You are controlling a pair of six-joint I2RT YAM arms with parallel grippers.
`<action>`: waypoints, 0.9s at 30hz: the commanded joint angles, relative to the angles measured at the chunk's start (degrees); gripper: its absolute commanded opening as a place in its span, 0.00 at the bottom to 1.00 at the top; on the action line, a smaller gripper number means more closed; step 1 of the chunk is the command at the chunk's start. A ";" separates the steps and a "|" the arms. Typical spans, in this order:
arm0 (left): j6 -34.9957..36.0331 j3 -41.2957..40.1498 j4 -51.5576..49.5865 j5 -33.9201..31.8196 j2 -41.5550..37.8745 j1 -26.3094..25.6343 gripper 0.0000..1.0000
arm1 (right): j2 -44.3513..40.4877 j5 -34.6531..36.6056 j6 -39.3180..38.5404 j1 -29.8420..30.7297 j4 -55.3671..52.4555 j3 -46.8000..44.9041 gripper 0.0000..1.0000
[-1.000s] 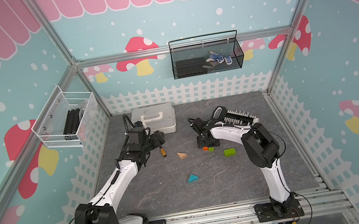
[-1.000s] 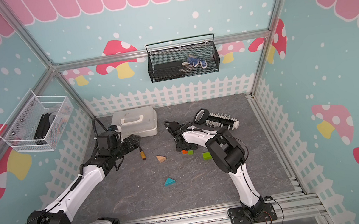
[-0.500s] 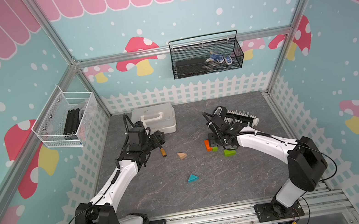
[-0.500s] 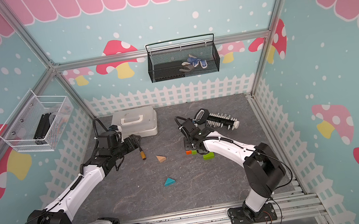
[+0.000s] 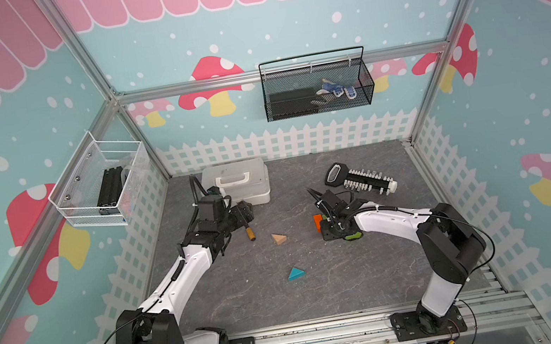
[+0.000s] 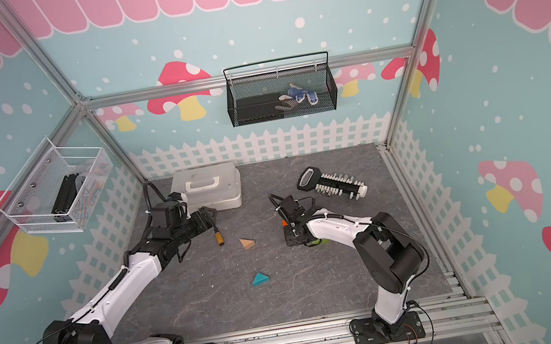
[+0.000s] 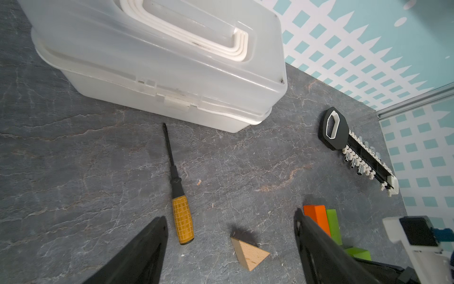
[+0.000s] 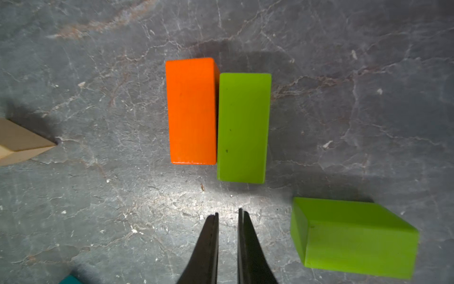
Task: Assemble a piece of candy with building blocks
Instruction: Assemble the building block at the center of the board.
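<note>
The right gripper (image 8: 228,214) has its jaws almost together, a thin slit between them, with nothing gripped. Just ahead of its tips lie the orange cuboid (image 8: 191,110) and a lime-green cuboid (image 8: 243,127), long sides touching. The second lime-green cuboid (image 8: 353,238) lies apart, off to one side of the fingers and turned crosswise. In a top view, the tan triangular prism (image 5: 279,238) sits mid-frame and the teal triangular prism (image 5: 296,273) below it. The left gripper (image 7: 230,216) has its jaws wide apart and empty above the yellow-handled screwdriver (image 7: 183,221).
</note>
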 commanded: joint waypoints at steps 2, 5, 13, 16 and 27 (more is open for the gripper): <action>-0.57 0.24 -0.29 0.14 0.02 0.28 0.84 | 1.98 1.59 -0.17 0.34 -0.85 2.18 0.13; -0.51 0.25 -0.36 0.09 -0.08 0.28 0.84 | 3.44 2.14 -0.84 0.23 -1.30 2.76 0.13; -0.21 0.31 -0.83 -0.02 -0.17 0.28 0.85 | 5.11 4.60 -2.75 0.14 -2.01 4.41 0.13; -0.17 0.51 -0.98 -0.21 -0.08 0.28 0.84 | 5.31 5.10 -3.43 0.12 -2.51 4.78 0.13; -0.25 0.95 -1.09 0.20 0.31 0.28 0.85 | 5.58 5.47 -5.00 0.16 -2.21 5.24 0.12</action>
